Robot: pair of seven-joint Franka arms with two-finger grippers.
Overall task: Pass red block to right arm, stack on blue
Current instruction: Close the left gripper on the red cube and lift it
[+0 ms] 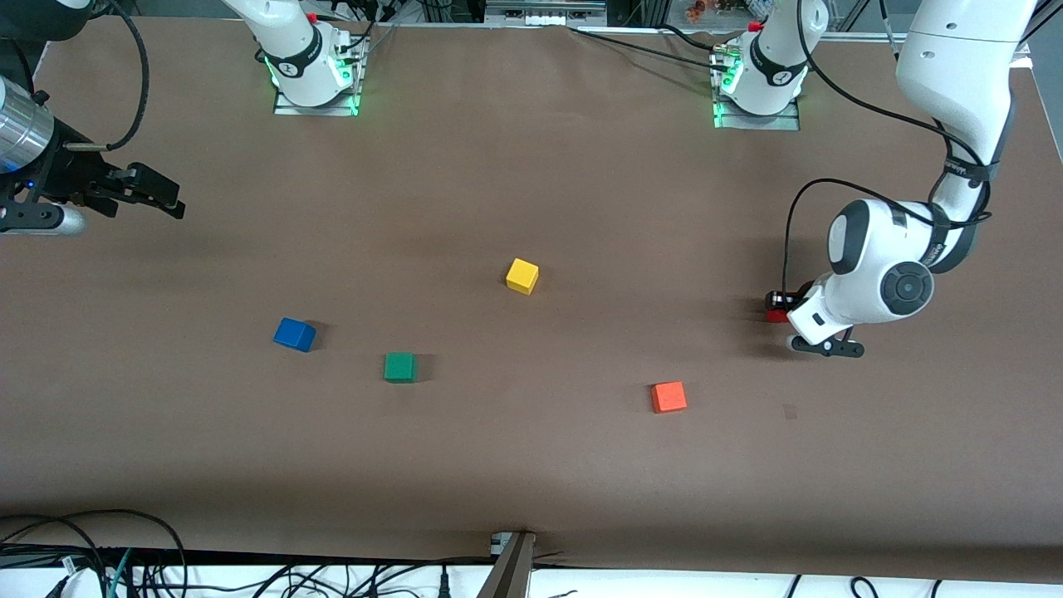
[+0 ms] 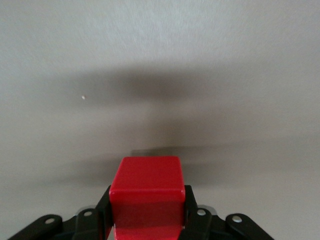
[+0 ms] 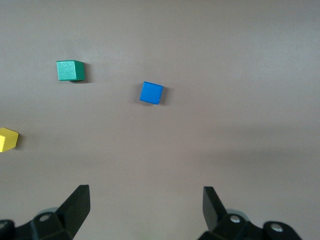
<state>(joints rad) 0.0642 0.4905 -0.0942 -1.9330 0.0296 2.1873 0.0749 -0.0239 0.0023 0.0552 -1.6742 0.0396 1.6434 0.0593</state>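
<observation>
No lettering, number or brand can be read anywhere: the cubes are plain, the table (image 1: pixel 531 465) bears no writing, and the small logos on the arms are too tiny to read.

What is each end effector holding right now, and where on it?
The left end effector grips the small deep-red cube by two opposite side faces, low over the table. The right end effector is open, holding nothing.

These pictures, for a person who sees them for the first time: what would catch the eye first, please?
First, the red block clamped in the left gripper, low at the left arm's end of the table. Next, four loose cubes: yellow cube, blue cube, green cube and orange-red cube. The right gripper waits open, up over the right arm's end.
</observation>
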